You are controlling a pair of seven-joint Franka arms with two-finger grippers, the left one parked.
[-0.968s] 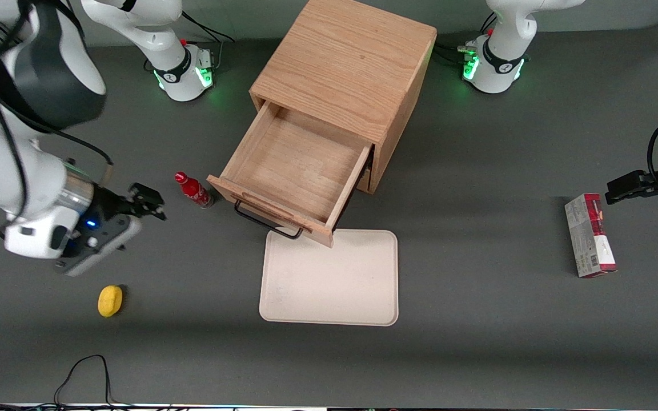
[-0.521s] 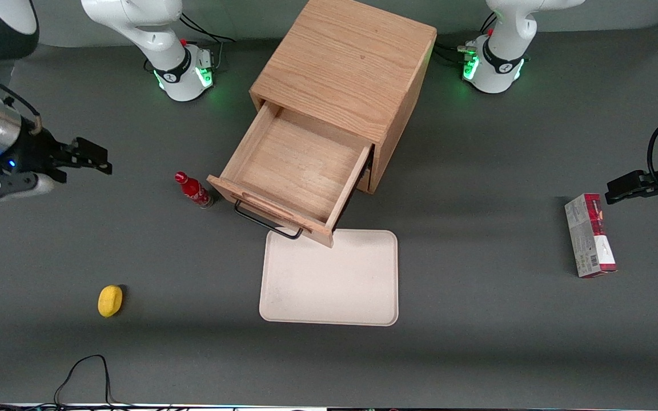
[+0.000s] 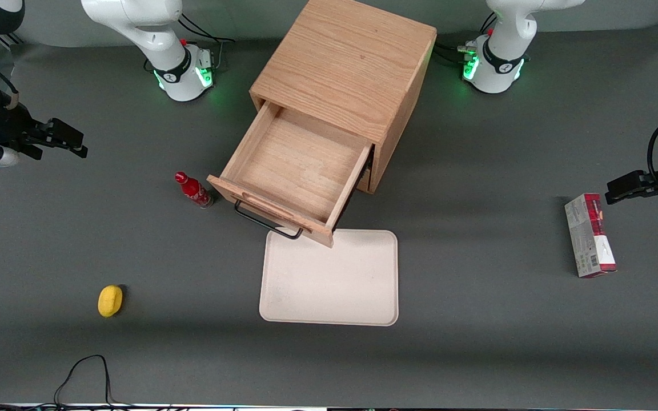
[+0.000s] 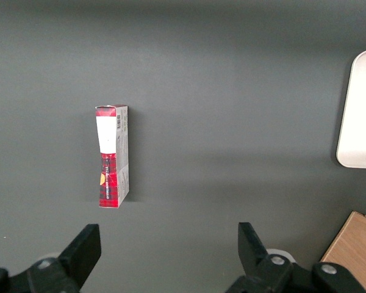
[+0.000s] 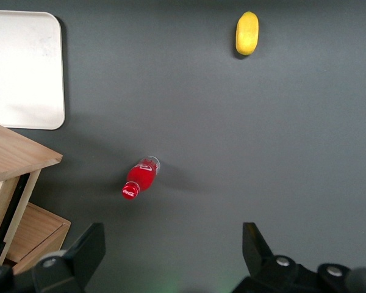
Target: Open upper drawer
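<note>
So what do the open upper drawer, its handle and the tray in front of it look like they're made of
Upper drawer: light oak-like wood, matte, grain lines visible; solid or veneer, can't tell.
Handle: thin black bent rod, probably coated metal wire.
Tray: smooth cream, matte, rounded corners; likely plastic or moulded fibre.
The gripper, open, hangs well off toward the working arm's end of the table.

The lower drawer [image 3: 365, 181] is mostly hidden beneath the upper drawer [image 3: 295, 165]; the pincer [image 3: 66, 138] arm is cut off.
</note>
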